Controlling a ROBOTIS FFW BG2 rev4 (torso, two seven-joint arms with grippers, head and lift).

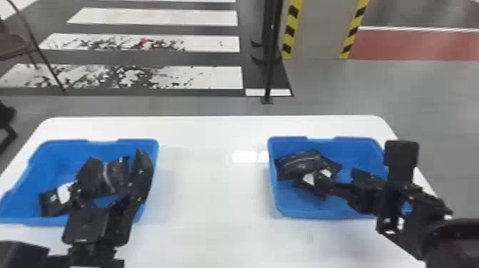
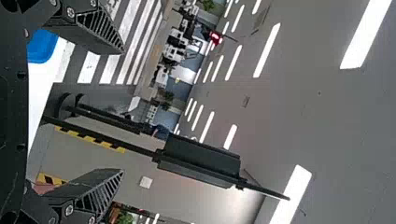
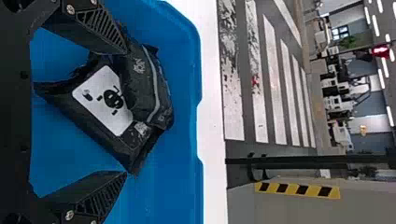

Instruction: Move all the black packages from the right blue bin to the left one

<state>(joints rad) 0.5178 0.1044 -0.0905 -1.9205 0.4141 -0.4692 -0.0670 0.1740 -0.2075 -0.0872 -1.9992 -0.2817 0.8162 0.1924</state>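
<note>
Packages [image 1: 301, 164], creased, black, lay centre-right in blue bin [image 1: 356, 146]; left tool [image 1: 113, 160], lower left, and right tool [image 1: 336, 179] stood open.

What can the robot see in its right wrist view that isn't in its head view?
The right wrist view adds a glowing red light and a green plant far off in the room.

The head view adds the left blue bin, with black packages in it.

Both share the right blue bin, its black packages, the right gripper and the white floor stripes.
</note>
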